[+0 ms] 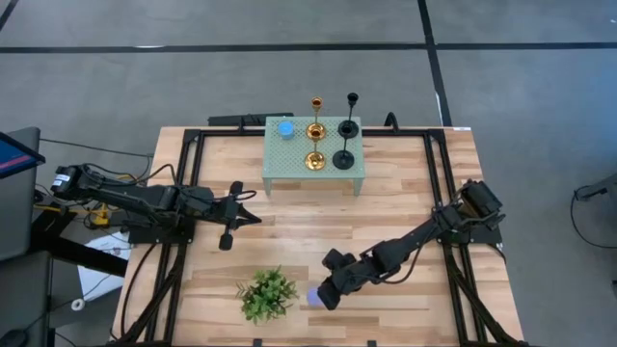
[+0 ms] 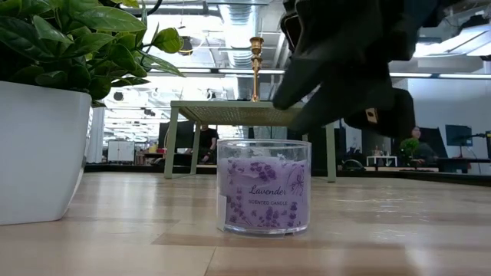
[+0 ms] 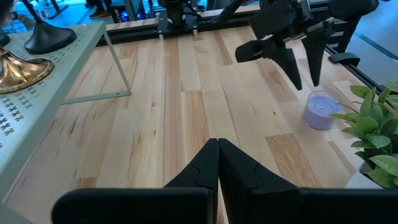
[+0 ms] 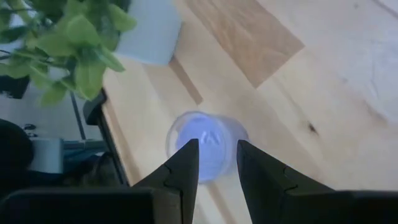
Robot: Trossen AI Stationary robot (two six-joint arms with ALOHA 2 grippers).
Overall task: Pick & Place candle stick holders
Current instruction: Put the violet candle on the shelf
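Observation:
Two gold candle stick holders (image 1: 314, 145) and two black ones (image 1: 345, 143) stand on their round bases on a small green table (image 1: 289, 164) at the far middle. In the left wrist view, one gold base (image 3: 18, 71) and one black base (image 3: 50, 38) show. My right gripper (image 1: 323, 292) is open near the front edge and slants down over a purple lavender candle jar (image 2: 264, 185). Its fingertips (image 4: 216, 152) stand just above the jar (image 4: 205, 140) without touching it. My left gripper (image 3: 217, 149) is shut on nothing and hovers at the table's left (image 1: 253, 218).
A green leafy plant in a white pot (image 1: 267, 294) stands right beside the purple jar, toward the table's left. A blue cylinder (image 1: 286, 129) sits on the green table's left part. Bare wood lies between the two arms. Black frame rails (image 1: 183, 193) border both sides.

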